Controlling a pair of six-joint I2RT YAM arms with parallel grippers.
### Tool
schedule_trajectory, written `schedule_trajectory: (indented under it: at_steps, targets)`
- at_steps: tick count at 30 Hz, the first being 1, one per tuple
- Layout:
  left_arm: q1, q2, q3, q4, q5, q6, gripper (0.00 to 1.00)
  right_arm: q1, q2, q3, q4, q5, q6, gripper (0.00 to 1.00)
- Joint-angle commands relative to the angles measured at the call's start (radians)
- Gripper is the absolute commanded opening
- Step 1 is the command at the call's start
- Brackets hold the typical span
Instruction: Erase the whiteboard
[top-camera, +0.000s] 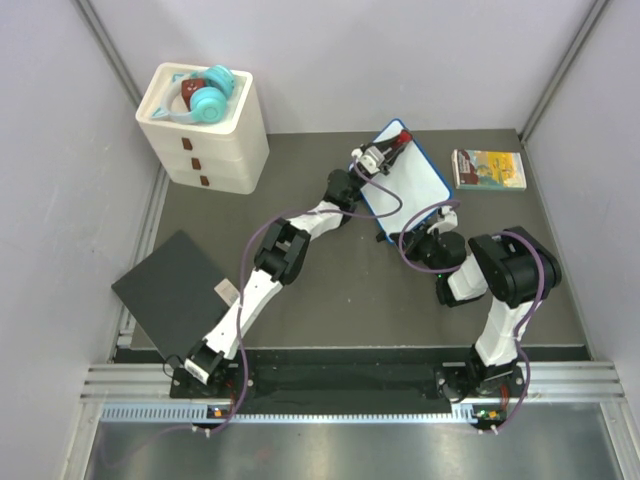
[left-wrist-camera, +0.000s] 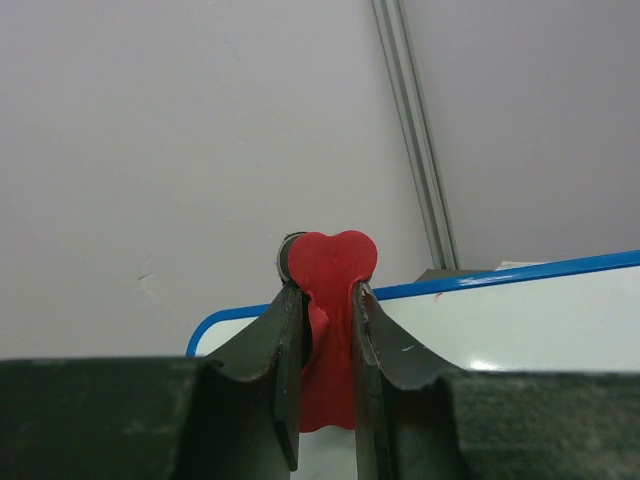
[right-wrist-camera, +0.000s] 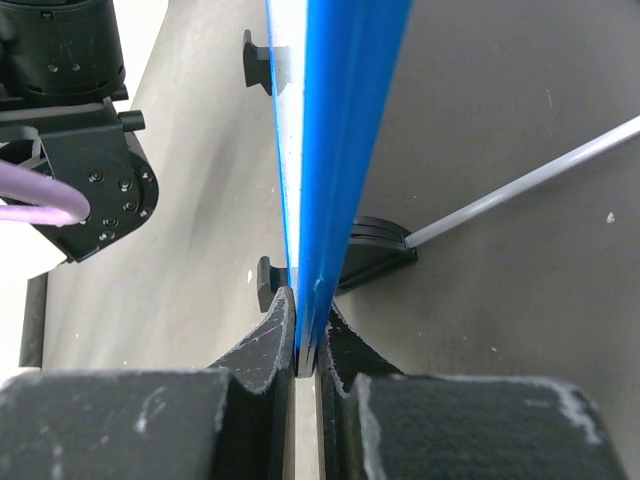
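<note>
The whiteboard (top-camera: 415, 172) sits toward the far right of the dark surface (top-camera: 340, 300), turned at an angle, with its blue rim all round and its face showing plain white from above. Both arms meet at it.

The right fingers (right-wrist-camera: 262, 352) are pinched tight on the board's near rim, one on each side of the blue edge. From the right wrist the board (right-wrist-camera: 330, 130) is seen edge-on, a thin blue-and-white strip running away from the grip, with two small black feet (right-wrist-camera: 262, 283) sticking out on its left side. The right arm (top-camera: 505, 272) folds back on itself just beside that near end.

The left fingers (left-wrist-camera: 272, 360) are closed narrow on a red heart-shaped eraser (left-wrist-camera: 333, 262) — the heart's lobes stand up past the fingertips. From above, the eraser (top-camera: 398, 138) is over the board's far corner, where the left arm (top-camera: 270, 258) reaches in a long diagonal. The left wrist shows the rounded blue corner (left-wrist-camera: 215, 322) and white face spreading behind the eraser; whether the eraser actually touches the face I cannot tell.

A small colourful book (top-camera: 489, 168) lies flat just right of the board, apart from it. A white drawer unit (top-camera: 210, 145) stands at the far left with teal headphones (top-camera: 208, 95) on top — and a flat black panel (top-camera: 172, 292) lies near the left edge.
</note>
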Motion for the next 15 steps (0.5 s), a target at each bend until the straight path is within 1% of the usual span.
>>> schedule_trajectory:
  at_steps: [1, 5, 6, 7, 8, 9, 10, 11, 13, 14, 15]
  targets:
    - [-0.016, -0.029, 0.028, 0.023, 0.036, -0.001, 0.00, 0.073, 0.075, -0.046, -0.376, -0.168, -0.096, 0.00]
    - [-0.004, -0.040, -0.004, 0.035, 0.012, 0.012, 0.00, 0.071, 0.075, -0.046, -0.376, -0.168, -0.098, 0.00]
    - [0.002, -0.052, -0.024, 0.049, 0.003, 0.015, 0.00, 0.071, 0.075, -0.046, -0.376, -0.168, -0.098, 0.00]
    - [0.014, -0.081, -0.050, 0.096, -0.007, 0.019, 0.00, 0.071, 0.075, -0.045, -0.376, -0.170, -0.099, 0.00]
    - [0.022, -0.104, -0.127, 0.125, -0.007, 0.020, 0.00, 0.071, 0.075, -0.045, -0.376, -0.169, -0.098, 0.00]
    - [0.031, -0.128, -0.171, 0.151, -0.008, 0.019, 0.00, 0.071, 0.075, -0.043, -0.379, -0.168, -0.099, 0.00]
    - [0.046, -0.183, -0.217, 0.214, -0.005, 0.019, 0.00, 0.071, 0.074, -0.043, -0.379, -0.167, -0.099, 0.00]
    - [0.054, -0.213, -0.315, 0.240, 0.003, 0.028, 0.00, 0.071, 0.074, -0.043, -0.379, -0.165, -0.099, 0.00]
    - [0.072, -0.308, -0.423, 0.308, 0.000, 0.029, 0.00, 0.071, 0.071, -0.043, -0.382, -0.162, -0.101, 0.00]
    - [0.077, -0.337, -0.527, 0.367, -0.004, 0.032, 0.00, 0.071, 0.071, -0.045, -0.380, -0.162, -0.099, 0.00]
    - [0.082, -0.366, -0.579, 0.392, -0.004, 0.032, 0.00, 0.071, 0.069, -0.046, -0.380, -0.162, -0.099, 0.00]
